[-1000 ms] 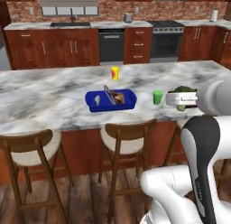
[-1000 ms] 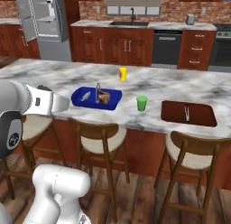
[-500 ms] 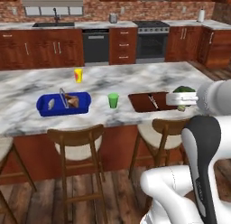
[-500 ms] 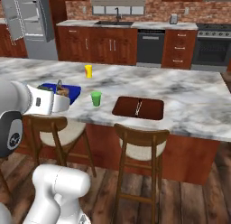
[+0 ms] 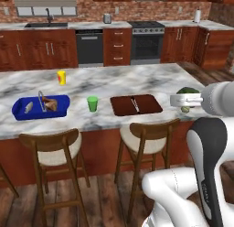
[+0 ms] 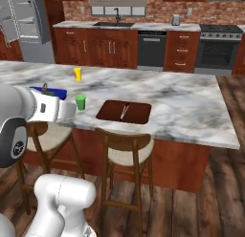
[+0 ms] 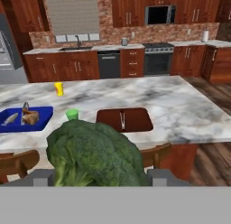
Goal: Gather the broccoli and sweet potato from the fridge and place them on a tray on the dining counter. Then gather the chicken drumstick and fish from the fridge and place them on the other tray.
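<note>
Our gripper [image 5: 186, 101] carries the broccoli [image 7: 92, 154], jaws closed on its stem.

We hold it off the near edge of the dining counter [image 5: 137, 82], right of the brown tray [image 5: 135, 105]. Beyond that sit the green cup [image 5: 93, 103] and the blue tray [image 5: 40, 107] with fish [image 7: 10, 119]; the marble to the right lies bare.

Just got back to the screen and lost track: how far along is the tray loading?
Looks partly done: fish and chicken drumstick lie in the blue tray. In hand: the gripper holds the broccoli, not yet set down. Left: the brown tray holds only a utensil; it awaits the broccoli, and no sweet potato has been brought.
</note>
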Available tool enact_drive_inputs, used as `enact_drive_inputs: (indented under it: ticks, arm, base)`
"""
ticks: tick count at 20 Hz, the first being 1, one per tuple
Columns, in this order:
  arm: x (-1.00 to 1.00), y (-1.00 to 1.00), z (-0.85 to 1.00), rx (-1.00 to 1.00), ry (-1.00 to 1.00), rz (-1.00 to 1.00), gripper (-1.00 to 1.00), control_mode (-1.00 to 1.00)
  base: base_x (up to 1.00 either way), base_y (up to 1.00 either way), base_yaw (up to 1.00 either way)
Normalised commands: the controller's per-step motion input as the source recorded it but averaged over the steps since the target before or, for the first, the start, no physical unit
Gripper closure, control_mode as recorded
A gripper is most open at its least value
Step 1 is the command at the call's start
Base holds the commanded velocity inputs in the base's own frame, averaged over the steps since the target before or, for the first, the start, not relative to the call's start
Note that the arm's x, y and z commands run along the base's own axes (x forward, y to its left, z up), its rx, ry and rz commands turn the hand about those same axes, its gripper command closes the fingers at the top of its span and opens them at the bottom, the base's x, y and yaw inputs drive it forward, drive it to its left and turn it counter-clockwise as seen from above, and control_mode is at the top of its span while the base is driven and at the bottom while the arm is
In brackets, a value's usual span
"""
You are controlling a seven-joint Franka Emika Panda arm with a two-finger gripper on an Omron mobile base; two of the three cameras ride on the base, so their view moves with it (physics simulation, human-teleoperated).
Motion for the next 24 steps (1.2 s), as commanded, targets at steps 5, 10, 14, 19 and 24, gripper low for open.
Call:
enact_drive_inputs:
  ticks: [5,10,14,19,24]
  arm:
    - [0.0,0.0,0.0,0.0,0.0,0.0,1.0,1.0]
    - [0.0,0.0,0.0,0.0,0.0,0.0,1.0,1.0]
    - [0.0,0.0,0.0,0.0,0.0,0.0,1.0,1.0]
    - [0.0,0.0,0.0,0.0,0.0,0.0,1.0,1.0]
    - [0.0,0.0,0.0,0.0,0.0,0.0,1.0,1.0]
  base:
    - [0.37,-0.16,0.0]
    - [0.57,-0.21,0.0]
    - [0.48,-0.27,0.0]
    - [0.35,-0.27,0.0]
    - [0.28,-0.27,0.0]
